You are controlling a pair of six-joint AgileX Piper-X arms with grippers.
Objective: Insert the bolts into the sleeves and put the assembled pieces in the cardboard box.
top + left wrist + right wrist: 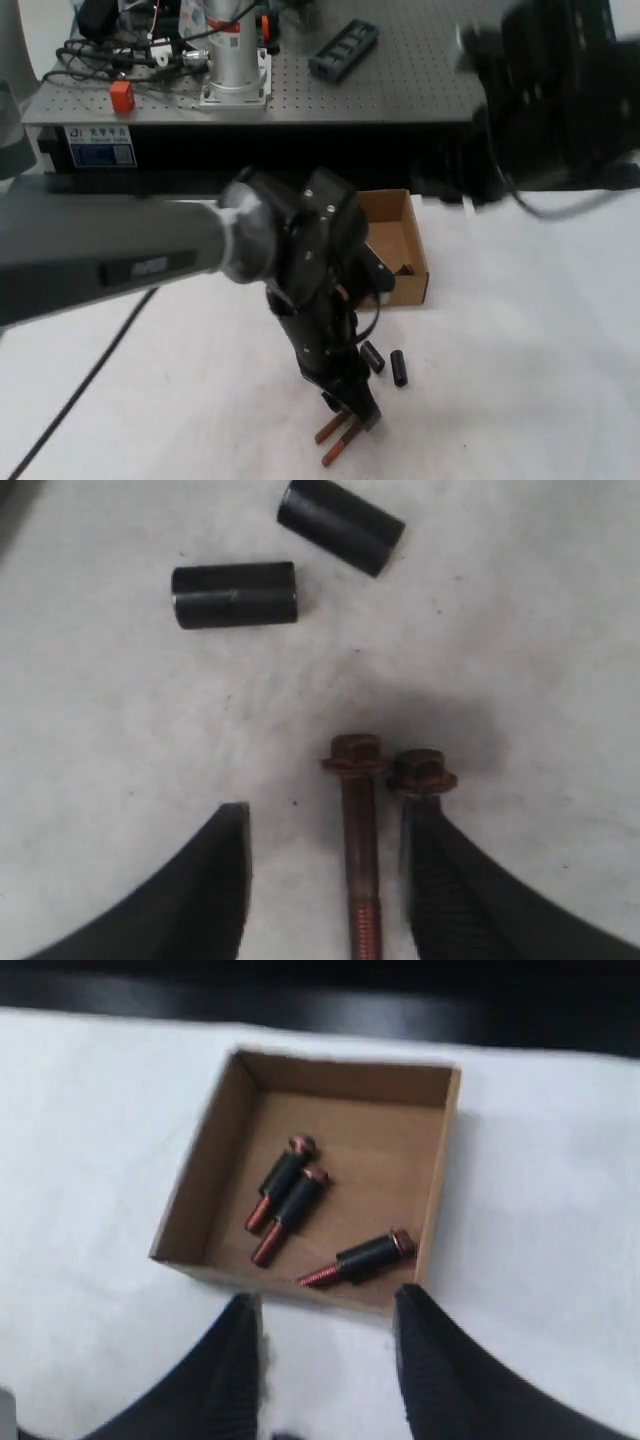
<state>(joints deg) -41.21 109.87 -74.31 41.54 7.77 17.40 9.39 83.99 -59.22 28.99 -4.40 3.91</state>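
— Nearest us, at the lower middle of the high view, two bolts (337,452) lie side by side on the white table (520,380), and the left arm (300,270) stands right over them.

— And the left jaws?

— Spread, pinching nothing. In the left wrist view we see one bolt (360,850) between the fingers (190,910). Only the head of the other bolt (424,772) shows, at the tip of one finger, and its shank is hidden behind that finger.

— What do we find past the bolts?

— Two black sleeves (234,595), both empty, near each other but apart, and clear of the bolts. In the high view they sit just above and to the right of the jaws (373,357).

— The cardboard box?

— Farther on, at the middle of the frame (405,285), open at the top. The right wrist view looks down into it (215,1160), and we count three assembled pieces (292,1210) on its floor. Two lie close together and the third (365,1257) lies apart, by a wall.

— The right jaws?

— Spread and empty, hanging above the table on one side of the box. The right arm (560,100) is the dark shape at the upper right.

— Farthest off?

— A perforated metal table (420,80) across the top, carrying a metal post (235,60).
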